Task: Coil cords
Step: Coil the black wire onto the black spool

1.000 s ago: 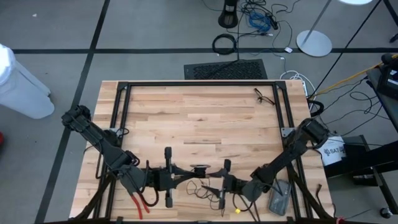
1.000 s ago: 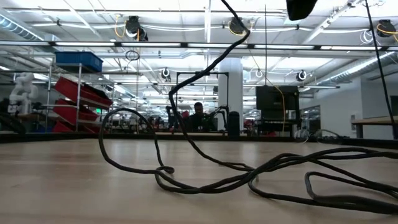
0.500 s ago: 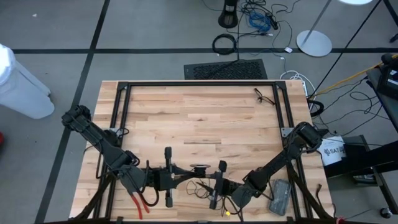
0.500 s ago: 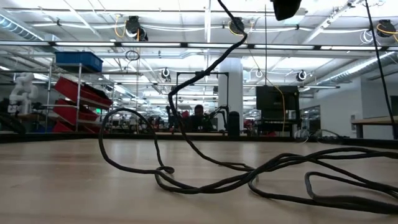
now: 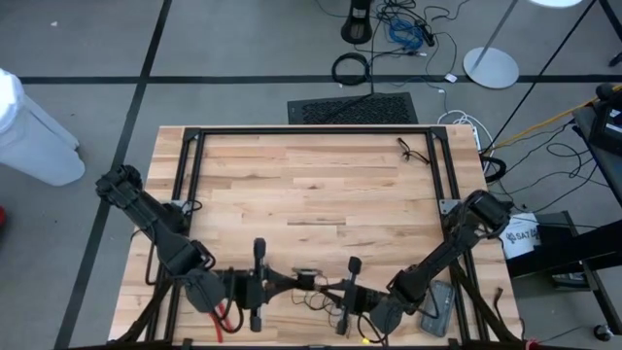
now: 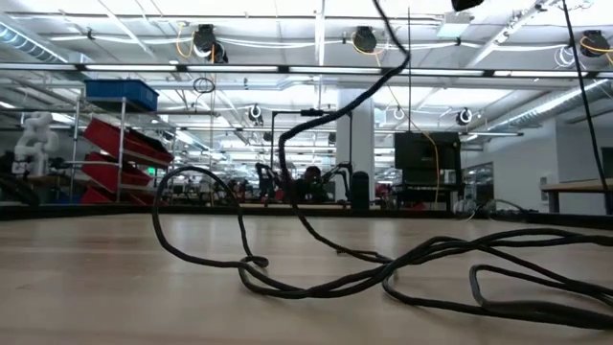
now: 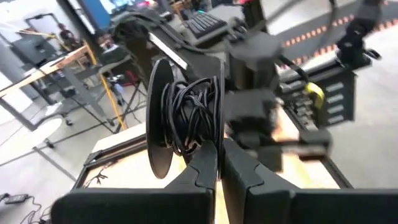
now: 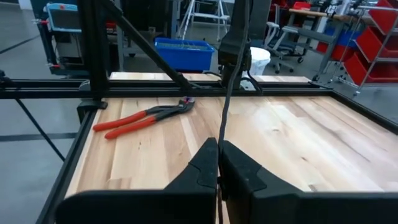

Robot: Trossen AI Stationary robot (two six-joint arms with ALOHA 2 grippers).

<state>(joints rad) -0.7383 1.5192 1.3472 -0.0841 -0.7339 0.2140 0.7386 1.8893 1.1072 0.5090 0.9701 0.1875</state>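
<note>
The left gripper [image 7: 217, 163] is clamped on the rim of the spool that the cord [image 7: 191, 118] is wound on, near the table's [image 5: 311, 185] front edge. The right gripper [image 8: 218, 163], beside it, pinches the cord's strand, with loose loops lying on the table beneath.

We get four views. High cam looks straight down on the whole surface [image 5: 311, 185] and both arms. Low cam sits at surface height, very near the cord [image 6: 316, 278], facing the room behind. Each wrist cam looks forward past its own gripper (left gripper [image 7: 219, 163], right gripper [image 8: 218, 163]). Right wrist and high cam share the pliers [image 8: 144, 117].
</note>
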